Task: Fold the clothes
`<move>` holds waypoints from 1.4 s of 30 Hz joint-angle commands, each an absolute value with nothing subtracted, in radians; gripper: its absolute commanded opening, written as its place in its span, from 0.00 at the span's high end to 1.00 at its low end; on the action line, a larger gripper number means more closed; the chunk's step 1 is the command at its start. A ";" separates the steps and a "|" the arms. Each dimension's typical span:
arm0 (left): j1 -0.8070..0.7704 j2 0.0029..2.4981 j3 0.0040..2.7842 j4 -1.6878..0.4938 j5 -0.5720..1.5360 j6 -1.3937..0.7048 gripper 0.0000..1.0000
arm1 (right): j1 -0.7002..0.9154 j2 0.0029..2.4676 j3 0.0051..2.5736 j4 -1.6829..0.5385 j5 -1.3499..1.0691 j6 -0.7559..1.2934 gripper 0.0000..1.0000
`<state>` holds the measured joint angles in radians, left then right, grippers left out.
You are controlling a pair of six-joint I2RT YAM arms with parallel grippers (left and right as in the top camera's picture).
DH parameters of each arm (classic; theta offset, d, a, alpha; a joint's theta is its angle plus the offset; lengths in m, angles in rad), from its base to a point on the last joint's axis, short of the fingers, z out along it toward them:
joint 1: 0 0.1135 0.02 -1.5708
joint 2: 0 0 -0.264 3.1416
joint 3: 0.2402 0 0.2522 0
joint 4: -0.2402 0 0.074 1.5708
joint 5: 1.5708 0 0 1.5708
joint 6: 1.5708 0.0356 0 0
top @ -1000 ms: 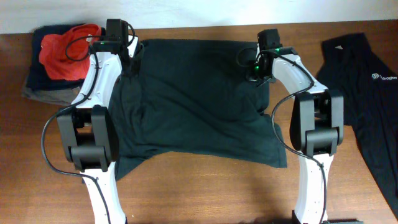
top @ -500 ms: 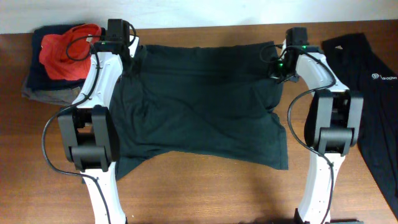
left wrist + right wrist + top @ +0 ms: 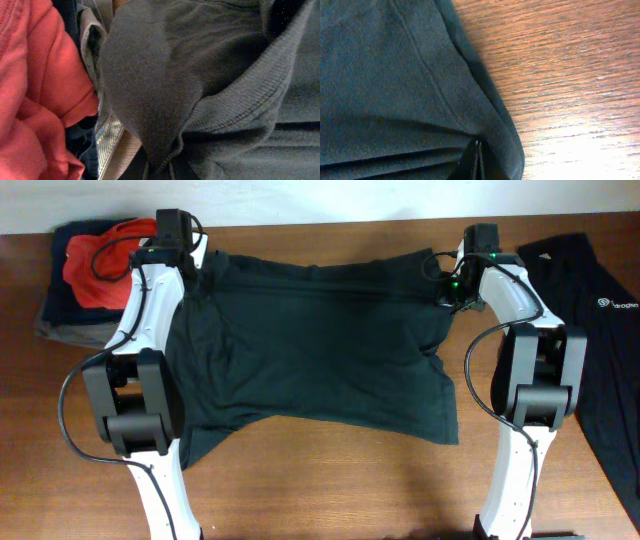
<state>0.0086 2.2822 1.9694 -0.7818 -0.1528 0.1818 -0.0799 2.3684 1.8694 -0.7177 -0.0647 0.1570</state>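
From above, the black shirt (image 3: 320, 350) lies spread on the worktop (image 3: 330, 490), long axis left to right, its far corners at the left claw (image 3: 205, 275) and right claw (image 3: 446, 290). Left wrist: cloth bunches in the claw, apparently grasped. Right wrist: claw clenched on the hem.

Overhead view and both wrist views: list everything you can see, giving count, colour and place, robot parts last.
dark shirt: one, greenish black, spread mid-table
logo shirt: one, black, white logo, right edge
red garment: one, red, far left, on top
pile: count unclear, navy and grey, under the red garment
table: one, brown wood, under everything
left gripper: one, black, shut on dark shirt's far left corner
right gripper: one, black, shut on its far right corner
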 commanded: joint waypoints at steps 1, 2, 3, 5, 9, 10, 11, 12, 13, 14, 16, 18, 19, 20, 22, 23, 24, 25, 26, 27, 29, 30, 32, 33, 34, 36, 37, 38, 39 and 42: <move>0.090 2.289 1.985 -0.776 -0.286 0.170 0.81 | -0.168 2.431 1.851 -0.736 0.110 0.150 0.96; 0.095 2.289 1.985 -0.775 -0.286 0.170 0.75 | -0.174 2.431 1.851 -0.739 0.110 0.150 0.96; 0.096 2.289 1.985 -0.775 -0.286 0.170 0.72 | -0.181 2.431 1.851 -0.743 0.111 0.150 0.96; 0.096 2.289 1.985 -0.773 -0.286 0.170 0.63 | -0.192 2.431 1.851 -0.748 0.118 0.150 0.96; 0.096 2.289 1.985 -0.768 -0.286 0.170 0.59 | -0.211 2.431 1.856 -0.760 0.118 0.150 0.96; 0.097 2.289 1.985 -0.768 -0.286 0.170 0.59 | -0.213 2.431 1.861 -0.767 0.120 0.149 0.96; 0.098 2.289 1.985 -0.768 -0.286 0.170 0.57 | -0.216 2.431 1.868 -0.773 0.128 0.149 0.96; 0.098 2.289 1.985 -0.768 -0.286 0.170 0.56 | -0.217 2.431 1.877 -0.782 0.135 0.149 0.96; 0.099 2.289 1.985 -0.768 -0.285 0.170 0.54 | -0.218 2.431 1.889 -0.793 0.144 0.149 0.96; 0.098 2.289 1.985 -0.768 -0.285 0.170 0.52 | -0.218 2.431 1.906 -0.807 0.148 0.143 0.96; 0.091 2.287 1.990 -0.774 -0.285 0.170 0.51 | -0.217 2.431 1.951 -0.845 0.147 0.137 0.94; 0.079 2.281 1.998 -0.787 -0.285 0.169 0.50 | -0.216 2.431 2.019 -0.900 0.147 0.138 0.83; 0.072 2.276 2.004 -0.794 -0.285 0.169 0.50 | -0.216 2.430 2.056 -0.929 0.146 0.138 0.73; 0.065 2.271 2.011 -0.801 -0.285 0.169 0.50 | -0.216 2.430 2.098 -0.961 0.141 0.139 0.61; 0.045 2.255 2.033 -0.835 -0.285 0.164 0.50 | -0.216 2.430 2.191 -1.034 0.125 0.153 0.39; 0.033 2.246 2.048 -0.864 -0.284 0.146 0.50 | -0.216 2.430 2.245 -1.077 0.118 0.171 0.25; 0.022 2.234 2.061 -0.898 -0.281 0.118 0.50 | -0.216 2.430 2.310 -1.129 0.101 0.188 0.15; 0.011 2.223 2.070 -0.926 -0.271 0.099 0.50 | -0.216 2.430 2.367 -1.172 0.080 0.202 0.08; -0.001 2.208 2.075 -0.960 -0.248 0.079 0.50 | -0.216 2.430 2.426 -1.215 0.051 0.211 0.01; -0.012 2.196 2.077 -0.986 -0.224 0.066 0.48 | -0.216 2.430 2.487 -1.261 0.021 0.223 0.01; -0.037 2.171 2.077 -1.045 -0.165 0.052 0.40 | -0.216 2.430 2.612 -1.354 -0.052 0.236 0.01; -0.051 2.159 2.077 -1.077 -0.139 0.051 0.35 | -0.216 2.430 2.672 -1.401 -0.088 0.245 0.01; -0.076 2.146 2.077 -1.134 -0.119 0.047 0.14 | -0.215 2.430 2.800 -1.504 -0.167 0.245 0.01; -0.088 2.140 2.077 -1.162 -0.120 0.039 0.04 | -0.214 2.430 2.855 -1.551 -0.192 0.245 0.01; -0.095 2.140 2.077 -1.185 -0.118 0.036 0.04 | -0.212 2.430 2.907 -1.596 -0.213 0.245 0.01; -0.108 2.139 2.077 -1.242 -0.115 0.010 0.04 | -0.205 2.430 3.011 -1.699 -0.233 0.245 0.01; -0.112 2.139 2.077 -1.275 -0.108 -0.004 0.04 | -0.202 2.426 3.044 -1.699 -0.247 0.225 0.01; -0.113 2.139 2.077 -1.295 -0.099 -0.013 0.04 | -0.196 2.409 3.046 -1.699 -0.255 0.218 0.01; -0.114 2.139 2.077 -1.316 -0.081 -0.013 0.04 | -0.187 2.394 3.046 -1.699 -0.255 0.235 0.01; -0.114 2.139 2.077 -1.362 -0.025 -0.012 0.04 | -0.157 2.344 3.046 -1.699 -0.259 0.252 0.01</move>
